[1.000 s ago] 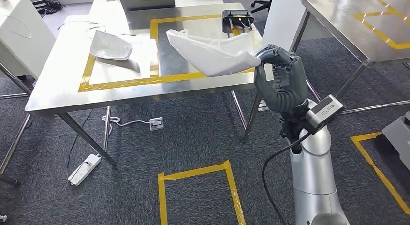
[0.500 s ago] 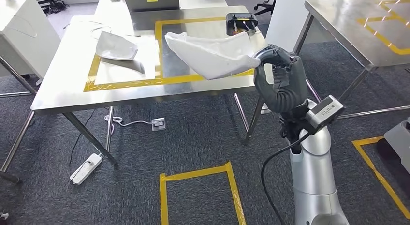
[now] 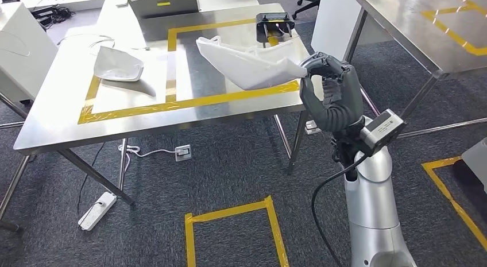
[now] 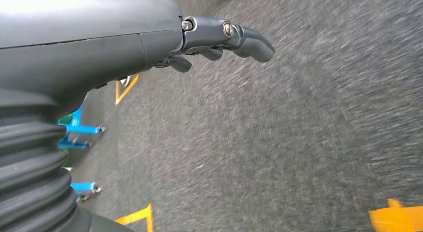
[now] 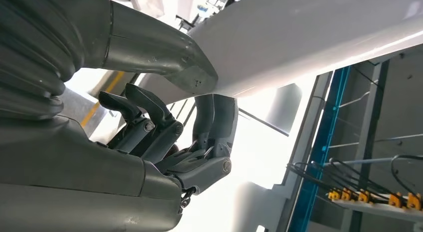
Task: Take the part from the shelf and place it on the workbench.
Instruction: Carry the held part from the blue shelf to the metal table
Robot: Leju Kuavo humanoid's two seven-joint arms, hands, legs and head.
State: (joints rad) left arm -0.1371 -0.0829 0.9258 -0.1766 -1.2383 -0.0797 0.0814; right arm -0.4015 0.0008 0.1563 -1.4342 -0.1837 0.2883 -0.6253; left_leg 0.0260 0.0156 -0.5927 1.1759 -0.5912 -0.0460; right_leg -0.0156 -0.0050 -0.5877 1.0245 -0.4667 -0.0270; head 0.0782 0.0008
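Two white parts [image 3: 250, 63] [image 3: 118, 65] (one held), three tables [image 3: 57, 115] [image 3: 413, 26] [image 3: 17, 43].

A white power strip [image 3: 96, 210] lies on the grey carpet [image 3: 230, 175], beside a yellow tape outline [image 3: 232, 232], possibly a floor marker.

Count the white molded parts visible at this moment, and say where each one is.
2. One white molded part lies on the steel workbench, at the edge of the yellow tape outline. The other white part is held by the right robot hand, above the workbench's near right corner.
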